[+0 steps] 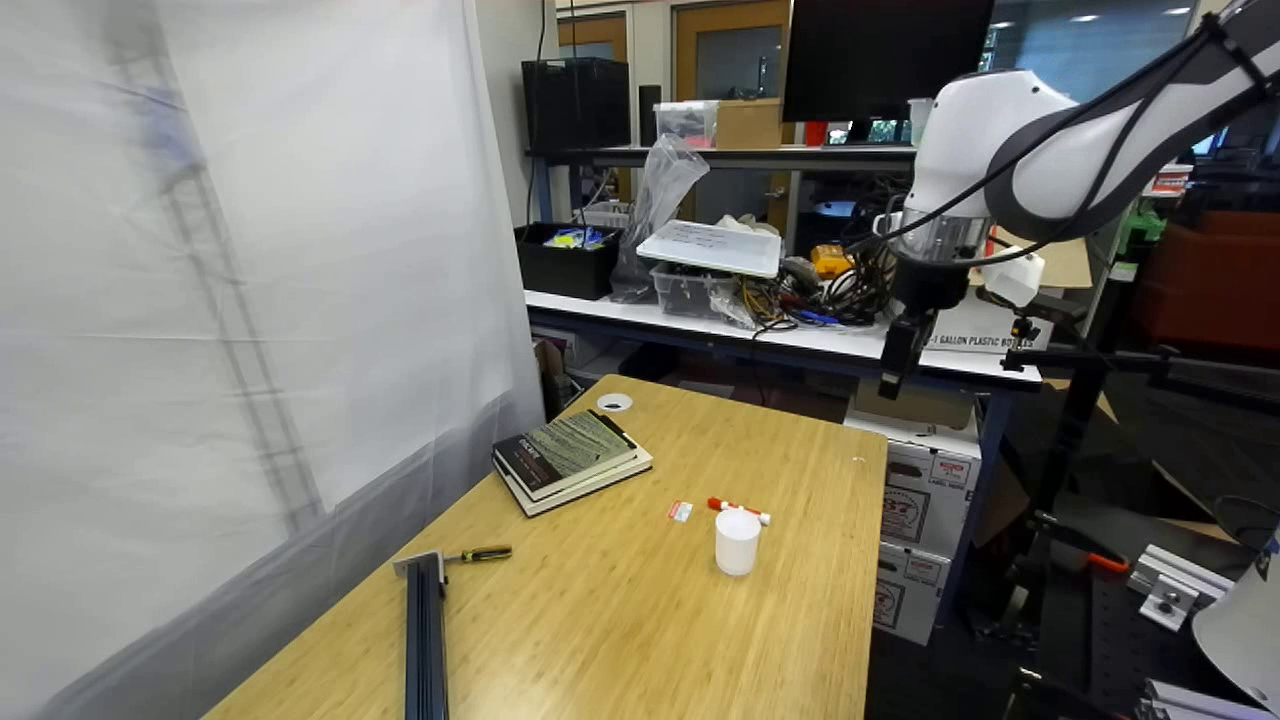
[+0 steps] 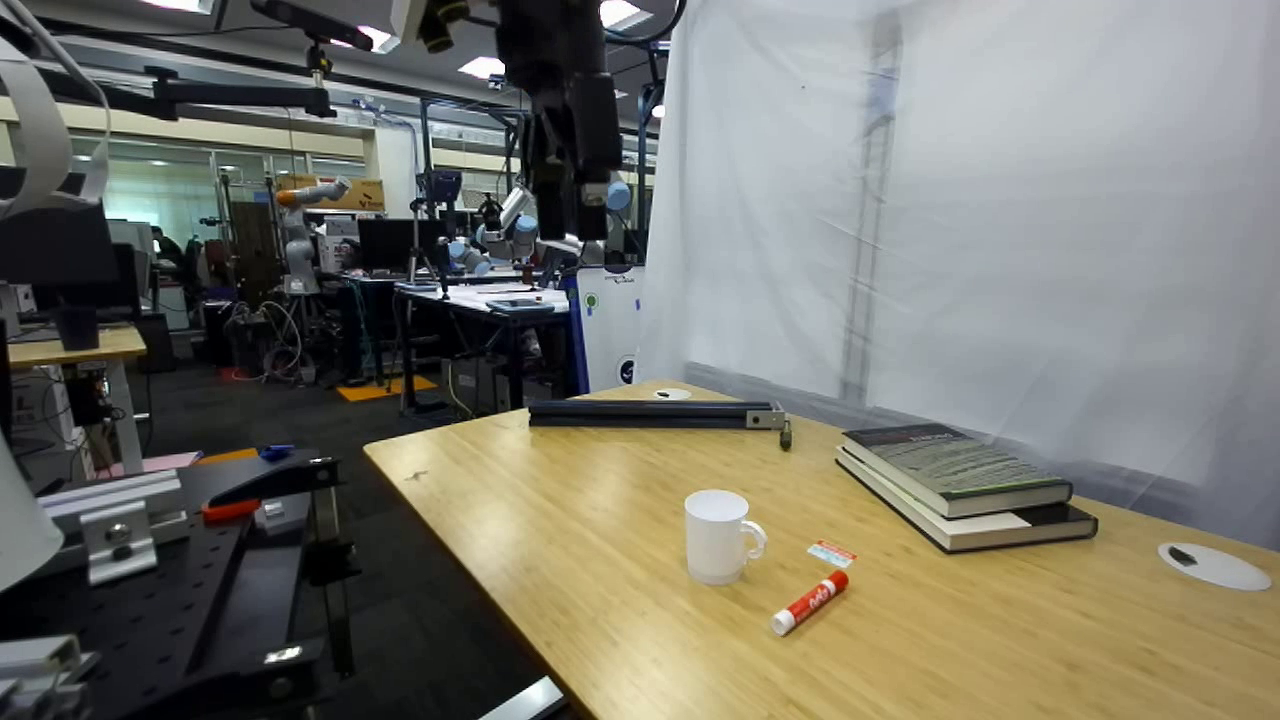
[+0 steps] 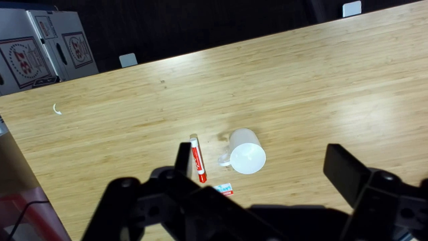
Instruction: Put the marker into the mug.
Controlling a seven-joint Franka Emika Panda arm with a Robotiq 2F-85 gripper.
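marker (image 2: 810, 603) lies near the upright mug (image 2: 715, 540), probably for a short carry, and the hand (image 3: 259, 162) hangs high, empty, fingers spread presumably to grasp.

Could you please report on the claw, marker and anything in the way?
Claw open, holding nothing, above the table. Marker lying beside the upright mug, not yet inside. Small card near the marker's red end; likely not in the way.

Is a wooden table (image 1: 620, 620), carrying an upright white mug (image 2: 713, 545). Has a red-and-white marker (image 2: 810, 603) and a small card (image 2: 832, 553) near the mug. Bears two stacked books (image 2: 960, 480), a dark rail (image 2: 640, 409) and a screwdriver (image 1: 483, 554) well apart from the mug.
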